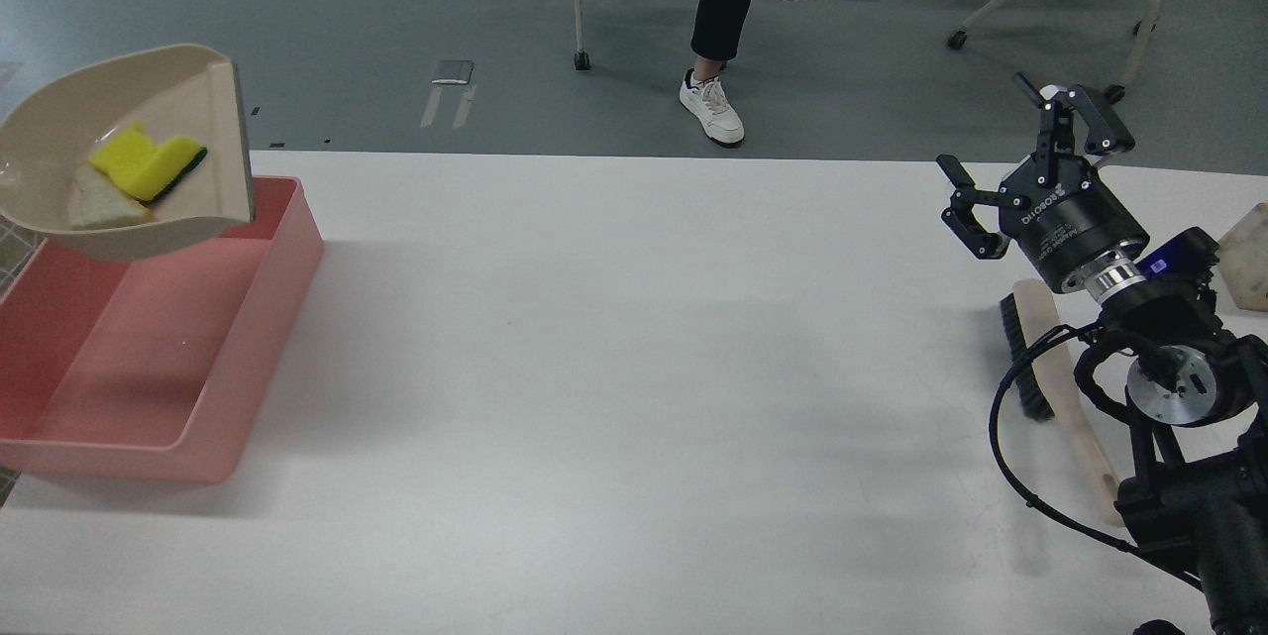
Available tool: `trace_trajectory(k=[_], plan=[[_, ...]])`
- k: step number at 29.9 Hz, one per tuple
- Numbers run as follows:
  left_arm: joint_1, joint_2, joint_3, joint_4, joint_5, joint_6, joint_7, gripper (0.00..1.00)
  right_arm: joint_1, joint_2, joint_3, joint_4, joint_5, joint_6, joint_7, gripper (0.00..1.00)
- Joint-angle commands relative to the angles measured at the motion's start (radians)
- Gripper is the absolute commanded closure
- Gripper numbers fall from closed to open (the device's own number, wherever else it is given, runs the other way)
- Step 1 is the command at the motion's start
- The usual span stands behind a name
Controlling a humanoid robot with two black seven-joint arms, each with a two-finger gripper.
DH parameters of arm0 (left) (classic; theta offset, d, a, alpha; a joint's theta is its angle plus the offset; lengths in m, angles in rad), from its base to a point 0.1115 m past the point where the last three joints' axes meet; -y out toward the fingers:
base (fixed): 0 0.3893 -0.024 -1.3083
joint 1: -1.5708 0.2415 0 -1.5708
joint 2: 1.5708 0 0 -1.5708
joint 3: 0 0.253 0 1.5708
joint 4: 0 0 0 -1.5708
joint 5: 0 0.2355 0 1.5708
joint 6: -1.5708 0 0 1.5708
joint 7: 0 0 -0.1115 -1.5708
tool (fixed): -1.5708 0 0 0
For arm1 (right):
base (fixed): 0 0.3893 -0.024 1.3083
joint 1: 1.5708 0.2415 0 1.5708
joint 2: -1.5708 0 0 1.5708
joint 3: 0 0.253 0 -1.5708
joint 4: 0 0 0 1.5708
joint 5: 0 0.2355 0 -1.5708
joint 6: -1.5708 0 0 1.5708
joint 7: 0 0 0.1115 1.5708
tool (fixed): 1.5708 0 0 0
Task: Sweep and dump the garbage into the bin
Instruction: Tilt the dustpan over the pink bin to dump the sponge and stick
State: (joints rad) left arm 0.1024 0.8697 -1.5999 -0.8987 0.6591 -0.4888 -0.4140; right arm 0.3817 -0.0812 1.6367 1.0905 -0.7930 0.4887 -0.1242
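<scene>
The beige dustpan (59,110) hangs at the far left, above the back end of the pink bin (282,278), with its handle cut off by the frame edge. In the pan lie the yellow sponge piece (144,162) with its dark underside and a pale flat triangular piece (99,209). The inside of the bin that shows is bare. My left gripper is out of view past the left edge. My right gripper (981,120) is open and empty, raised above the table's right side.
The beige brush (1050,358) with black bristles lies on the white table (634,368) under my right arm. A beige object (1250,254) sits at the right edge. A seated person's legs (718,41) and chairs are beyond the table's far edge.
</scene>
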Motion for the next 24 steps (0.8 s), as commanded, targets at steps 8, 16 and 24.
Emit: trace_trajectory(k=[8, 16, 24], plan=[[0.048, 0.049, -0.002, 0.087, 0.013, 0.0, -0.043, 0.91, -0.01, 0.0, -0.001, 0.0, 0.001, 0.0, 0.0, 0.01], [0.063, 0.104, 0.012, 0.173, 0.056, 0.0, -0.075, 0.91, -0.009, 0.0, -0.001, 0.0, 0.001, 0.0, 0.0, 0.01], [0.072, 0.106, 0.012, 0.173, 0.166, 0.0, -0.075, 0.92, -0.01, 0.0, -0.001, 0.0, 0.001, 0.0, 0.0, 0.01]])
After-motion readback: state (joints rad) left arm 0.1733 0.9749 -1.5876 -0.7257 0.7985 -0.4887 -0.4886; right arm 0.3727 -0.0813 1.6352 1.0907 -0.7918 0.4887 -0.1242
